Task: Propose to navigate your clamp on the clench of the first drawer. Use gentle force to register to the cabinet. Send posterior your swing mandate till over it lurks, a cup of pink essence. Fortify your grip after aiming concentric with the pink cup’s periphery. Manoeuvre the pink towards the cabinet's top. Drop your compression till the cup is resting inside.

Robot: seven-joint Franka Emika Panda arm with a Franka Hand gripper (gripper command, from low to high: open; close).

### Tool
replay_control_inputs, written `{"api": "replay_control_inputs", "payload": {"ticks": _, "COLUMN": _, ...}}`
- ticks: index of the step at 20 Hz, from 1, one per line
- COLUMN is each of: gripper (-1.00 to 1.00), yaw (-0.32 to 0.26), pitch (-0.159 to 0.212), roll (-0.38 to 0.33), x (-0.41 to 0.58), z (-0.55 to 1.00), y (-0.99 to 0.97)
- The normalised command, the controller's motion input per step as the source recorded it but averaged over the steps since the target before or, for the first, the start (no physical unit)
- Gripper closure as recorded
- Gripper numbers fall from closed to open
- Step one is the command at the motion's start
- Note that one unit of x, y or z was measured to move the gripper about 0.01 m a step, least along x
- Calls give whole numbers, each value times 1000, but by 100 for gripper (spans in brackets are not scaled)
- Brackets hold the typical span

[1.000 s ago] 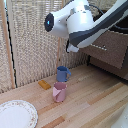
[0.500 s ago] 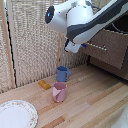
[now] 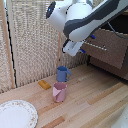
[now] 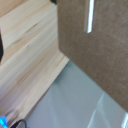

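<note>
Clearly, the large dark brown wooden cabinet [image 3: 111, 49] is the biggest thing I see, on the exterior view's right. Its wide upper drawer [image 3: 107, 46] looks pulled out a little, though I cannot be sure. So, as I judge it, the drawer step is perhaps done; the cup work is all left. The slim silver bar handle [image 3: 97, 45] is just beside my small blue-tipped gripper [image 3: 86, 44]. Its fingers are apart. The small pale pink plastic mug [image 3: 59, 92] stands on the light wooden table [image 3: 95, 102], well below and apart from the gripper, touching nothing of it.
</note>
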Motion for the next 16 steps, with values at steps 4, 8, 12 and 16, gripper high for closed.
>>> {"api": "replay_control_inputs", "payload": {"ticks": 4, "gripper": -100, "yaw": -197, "pitch": 23, "roll": 375, "x": 154, "z": 0, "y": 209}}
{"api": "replay_control_inputs", "payload": {"ticks": 8, "gripper": -100, "yaw": -174, "pitch": 0, "roll": 375, "x": 157, "z": 0, "y": 256}}
{"api": "replay_control_inputs", "payload": {"ticks": 12, "gripper": -100, "yaw": -147, "pitch": -8, "roll": 375, "x": 152, "z": 0, "y": 319}}
{"api": "replay_control_inputs", "payload": {"ticks": 16, "gripper": -100, "yaw": -133, "pitch": -39, "roll": 372, "x": 144, "z": -8, "y": 353}}
